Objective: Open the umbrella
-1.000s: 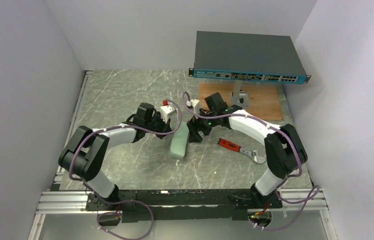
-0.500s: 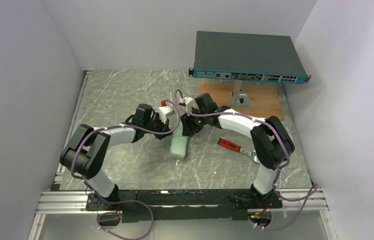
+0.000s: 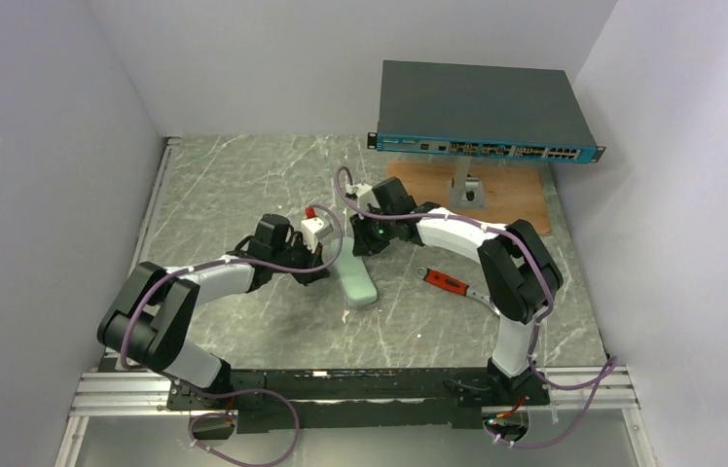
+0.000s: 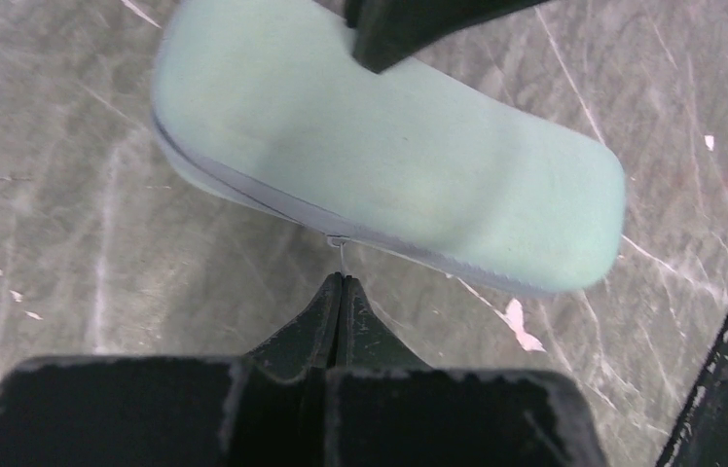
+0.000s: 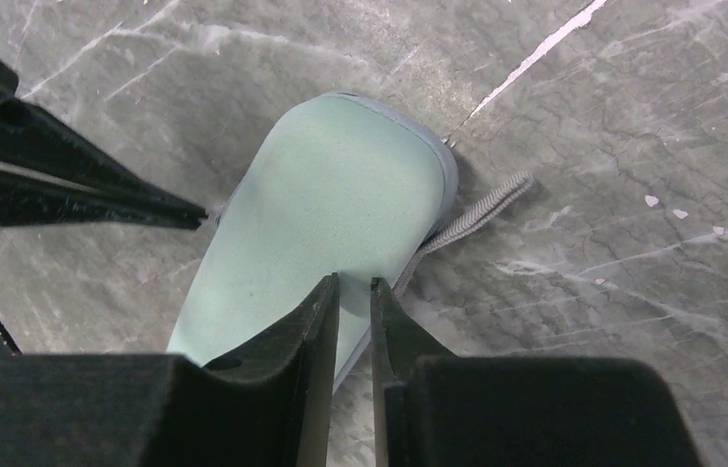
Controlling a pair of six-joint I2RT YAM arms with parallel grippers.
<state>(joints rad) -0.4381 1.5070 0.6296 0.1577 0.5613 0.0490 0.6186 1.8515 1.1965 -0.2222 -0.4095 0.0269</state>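
- Far left, the left arm (image 3: 195,282) reaches in low across the marble table (image 3: 234,185) towards the mint-green case (image 3: 357,275).
- Left pincer (image 4: 341,280): clenched, tips pressed together right against the case's left flank, nipping the thin zipper pull (image 4: 340,255) that hangs off the grey zip seam.
- And there's the case, an oblong clamshell lying flat on the table between the two pincers, unzipped from the far end to the zipper pull on the side the left wrist camera sees.
- The umbrella itself? It shows in none of the views, and whether it sits inside the case cannot be told.
- Right pincer (image 5: 352,292) comes in over the far end of the case, jaws drawn down to a narrow slit with the case's rim showing in the gap. Whether it's actually pinching that rim, I cannot tell.
- Just right of that end, a grey woven strap (image 5: 482,209) trails from the case onto the table.
- Further right of the case, a red-handled tool (image 3: 446,282) lies flat, apart from it.
- Beyond the case to the right, a wooden board (image 3: 521,199) carries a stand, and a network switch (image 3: 485,107) sits on top.
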